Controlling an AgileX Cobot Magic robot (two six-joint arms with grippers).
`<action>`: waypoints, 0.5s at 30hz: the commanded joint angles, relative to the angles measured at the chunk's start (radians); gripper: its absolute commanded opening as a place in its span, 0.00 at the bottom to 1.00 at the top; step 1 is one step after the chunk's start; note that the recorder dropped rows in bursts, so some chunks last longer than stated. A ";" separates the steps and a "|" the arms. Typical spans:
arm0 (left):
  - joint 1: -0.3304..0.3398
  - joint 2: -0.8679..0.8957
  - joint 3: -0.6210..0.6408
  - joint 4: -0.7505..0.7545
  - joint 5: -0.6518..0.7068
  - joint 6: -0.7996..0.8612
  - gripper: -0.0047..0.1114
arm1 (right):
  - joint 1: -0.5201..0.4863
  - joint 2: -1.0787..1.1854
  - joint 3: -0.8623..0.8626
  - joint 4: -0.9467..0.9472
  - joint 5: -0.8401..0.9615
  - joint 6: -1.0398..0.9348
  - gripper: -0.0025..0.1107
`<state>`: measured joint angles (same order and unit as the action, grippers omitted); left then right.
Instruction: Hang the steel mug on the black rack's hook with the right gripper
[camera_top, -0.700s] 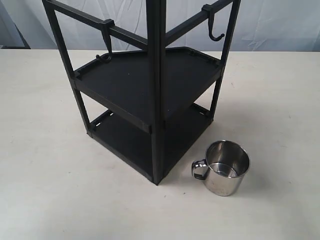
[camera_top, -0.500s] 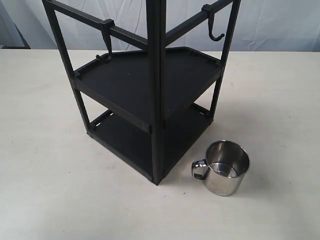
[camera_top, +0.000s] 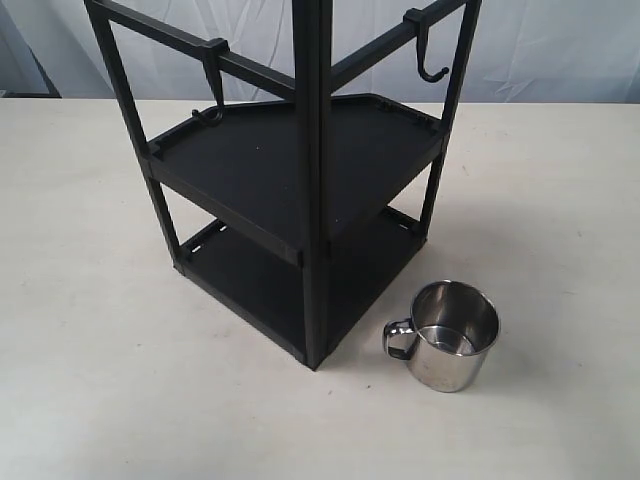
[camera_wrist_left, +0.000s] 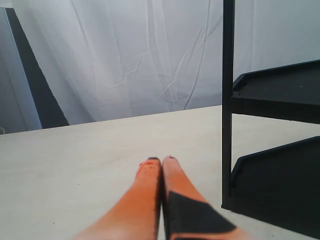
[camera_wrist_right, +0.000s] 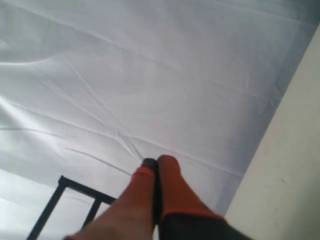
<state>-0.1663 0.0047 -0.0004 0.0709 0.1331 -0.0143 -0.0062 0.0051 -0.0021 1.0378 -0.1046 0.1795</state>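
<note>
The steel mug (camera_top: 455, 334) stands upright on the table to the right of the black rack's (camera_top: 300, 190) front post, its handle toward the rack. A hook (camera_top: 428, 50) hangs from the rack's top right rail; a second hook (camera_top: 212, 92) hangs from the left rail. Neither gripper shows in the exterior view. In the left wrist view, my left gripper (camera_wrist_left: 161, 160) is shut and empty above the table, next to the rack (camera_wrist_left: 280, 150). In the right wrist view, my right gripper (camera_wrist_right: 154, 162) is shut and empty, aimed at the white curtain, with a piece of the rack (camera_wrist_right: 65, 200) beyond it.
The pale table (camera_top: 100, 330) spreads on all sides of the rack. A white curtain (camera_top: 560, 45) hangs behind it. Both rack shelves carry nothing.
</note>
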 joint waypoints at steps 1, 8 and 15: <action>-0.005 -0.005 0.000 0.001 -0.005 -0.002 0.05 | -0.003 -0.005 0.002 0.028 -0.051 0.016 0.03; -0.005 -0.005 0.000 0.001 -0.005 -0.002 0.05 | -0.003 -0.005 -0.141 -0.318 0.282 -0.111 0.03; -0.005 -0.005 0.000 0.001 -0.005 -0.002 0.05 | -0.003 0.289 -0.400 -0.681 0.571 -0.128 0.03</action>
<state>-0.1663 0.0047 -0.0004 0.0709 0.1331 -0.0143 -0.0062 0.1531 -0.3122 0.5049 0.3167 0.0676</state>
